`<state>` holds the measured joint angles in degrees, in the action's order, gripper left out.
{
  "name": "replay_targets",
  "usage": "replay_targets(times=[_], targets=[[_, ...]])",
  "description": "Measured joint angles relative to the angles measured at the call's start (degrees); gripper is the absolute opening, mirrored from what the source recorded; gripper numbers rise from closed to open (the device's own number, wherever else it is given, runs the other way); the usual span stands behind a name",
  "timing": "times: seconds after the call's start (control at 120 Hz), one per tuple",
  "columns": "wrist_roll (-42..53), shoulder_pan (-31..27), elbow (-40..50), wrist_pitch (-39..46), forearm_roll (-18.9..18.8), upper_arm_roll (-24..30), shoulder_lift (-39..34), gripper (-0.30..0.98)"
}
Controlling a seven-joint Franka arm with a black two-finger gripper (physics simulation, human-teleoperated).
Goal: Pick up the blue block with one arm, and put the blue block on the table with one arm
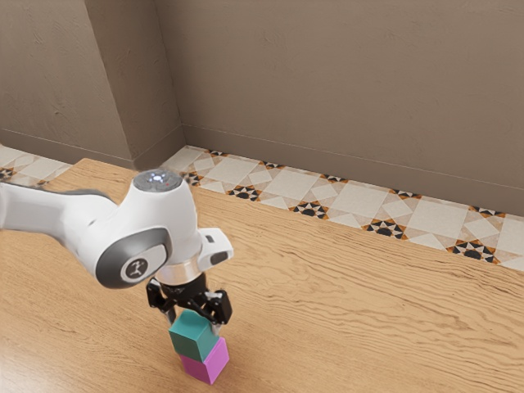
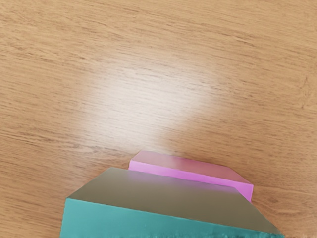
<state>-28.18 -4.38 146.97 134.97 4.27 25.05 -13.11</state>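
Note:
My gripper points down at the blue block, which looks teal, and reaches its upper part. The blue block is above the pink block, shifted a little toward the exterior view's left. Whether a thin gap separates the two blocks cannot be told. In the wrist view the blue block is large and near, and it covers most of the pink block beyond it. Its edges run slightly slanted there.
The wooden table extends from the blocks toward the exterior view's right. Behind its far edge lie patterned floor tiles and a brown wall.

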Motion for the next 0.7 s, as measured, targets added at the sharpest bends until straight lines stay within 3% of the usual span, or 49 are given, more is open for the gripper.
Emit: replay_targets(times=[0.217, 0.417, 0.7], targets=[[2.2, 0.1, 1.5, 3.0, 0.6, 0.0, 0.8, 0.63], [3.7, 0.2, 1.6, 4.2, 0.8, 0.0, 0.9, 0.44], [5.0, 0.1, -0.6, 4.2, 0.6, 0.0, -0.5, 0.38]])
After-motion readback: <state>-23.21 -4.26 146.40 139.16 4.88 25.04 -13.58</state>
